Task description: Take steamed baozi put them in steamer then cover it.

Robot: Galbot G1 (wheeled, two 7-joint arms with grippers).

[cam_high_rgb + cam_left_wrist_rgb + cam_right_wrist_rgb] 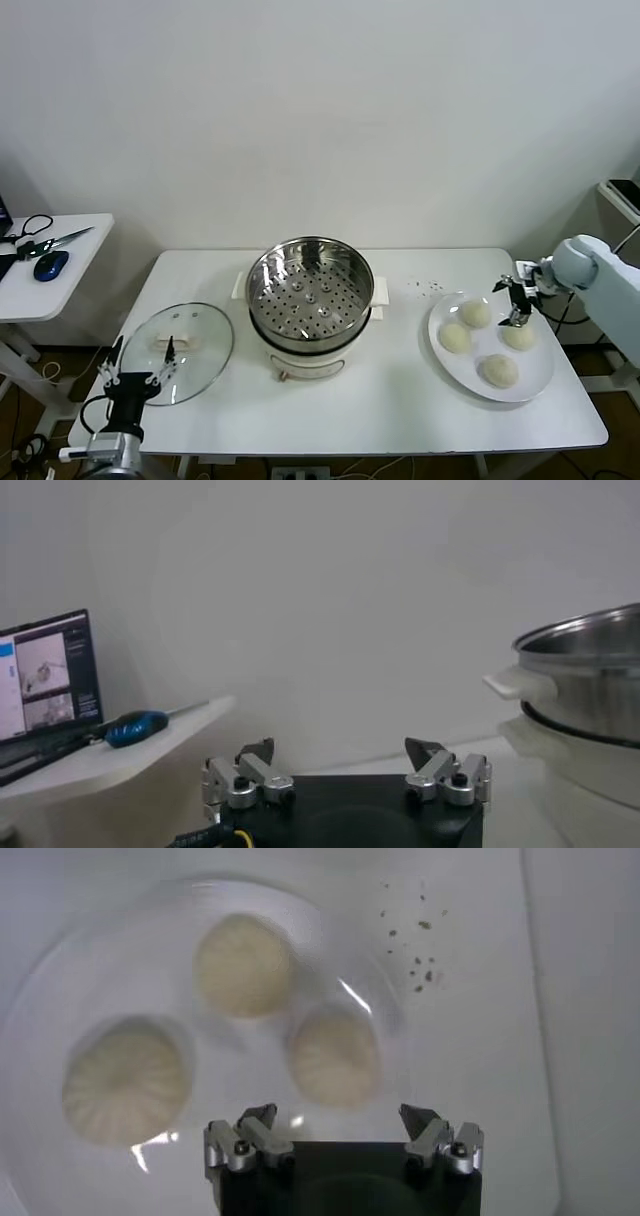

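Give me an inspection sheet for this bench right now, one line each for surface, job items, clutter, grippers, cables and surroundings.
Surface: white rectangular table.
Job items: four cream-white baozi on a round white plate at the right; shiny steel steamer at the middle, basket bare; clear glass lid flat at the left.
Clutter: dark crumbs beside the plate.
Grippers: right gripper open, above the plate's baozi; left gripper open, at the lid's near edge.
Cables: one runs along the right arm; more under the table's left side.
Surroundings: white side table at the left, with blue mouse and scissors; plain white wall.
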